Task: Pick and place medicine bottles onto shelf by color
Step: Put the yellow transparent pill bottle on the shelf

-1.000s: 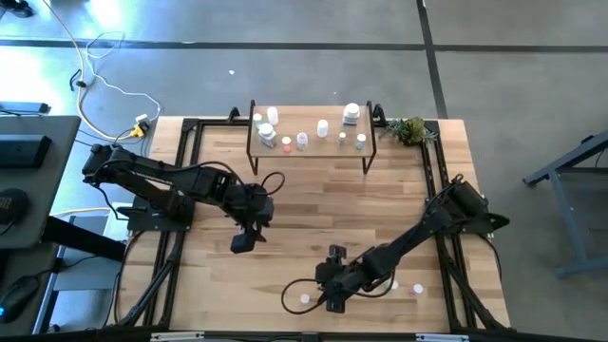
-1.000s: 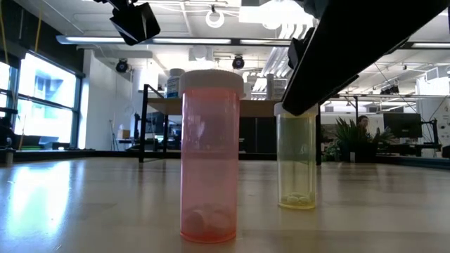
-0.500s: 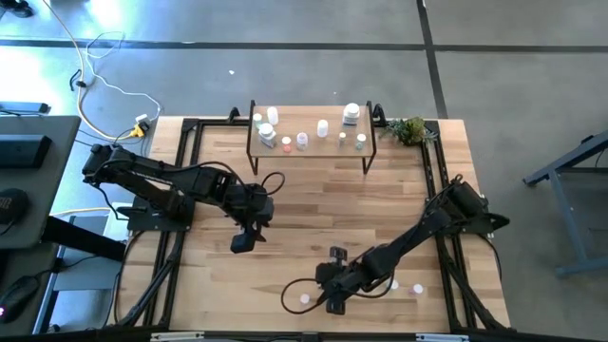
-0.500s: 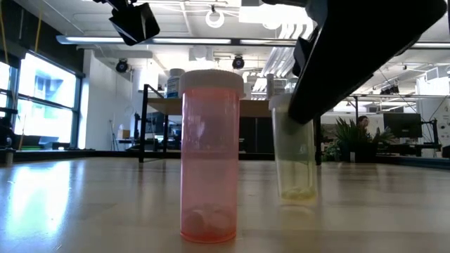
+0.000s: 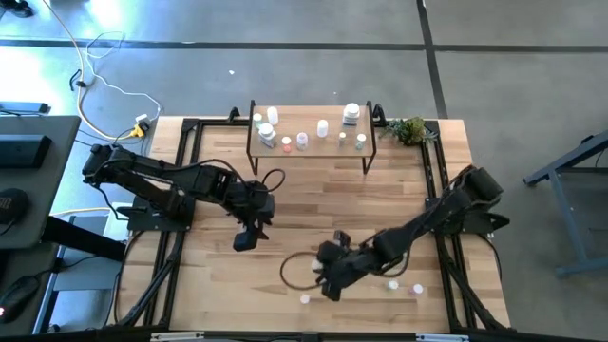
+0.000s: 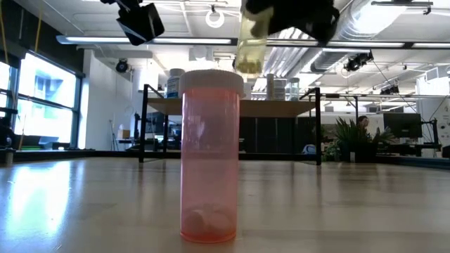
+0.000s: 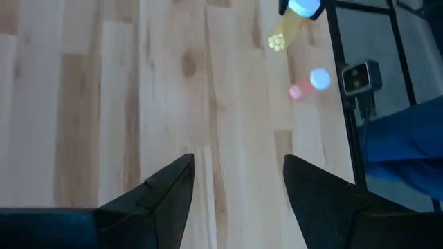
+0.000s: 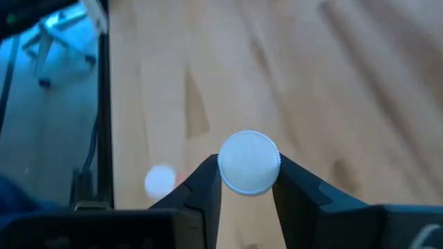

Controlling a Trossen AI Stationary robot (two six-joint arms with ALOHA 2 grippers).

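Item 1, left gripper (image 5: 246, 237): hovers over bare tabletop (image 5: 304, 199) at about 9 o'clock from table centre. Fingers (image 7: 166, 190) spread apart, nothing between them; idle.

Item 2, pink bottle (image 6: 209, 156): translucent pink body, white cap, a few pills at the bottom. Stands upright on the table near the front edge, around 6 o'clock from centre. Judged very light and easy to tip; smooth plastic wall looks slippery, so take it at the cap, whose rim gives better purchase.

Item 3, right gripper (image 5: 330, 278): at roughly 5 o'clock from centre, fingers closed on the body of the yellow bottle (image 6: 251, 48), below its white cap. The low view shows that bottle clear of the table, hanging near the top of the picture, slightly tilted. Judged light, stiff, nearly empty; pills inside may rattle and shift. Slow travel seems wise.

Item 4, 2 more small bottles (image 5: 416, 289): white caps, on the table near 5 o'clock, beside the right arm; colours too small to tell.

Item 5, shelf (image 5: 310, 148): at 12 o'clock, far edge of the table, already carrying about 9 bottles in a loose row. Plant sprig (image 5: 409, 129) just to its 3 o'clock side.
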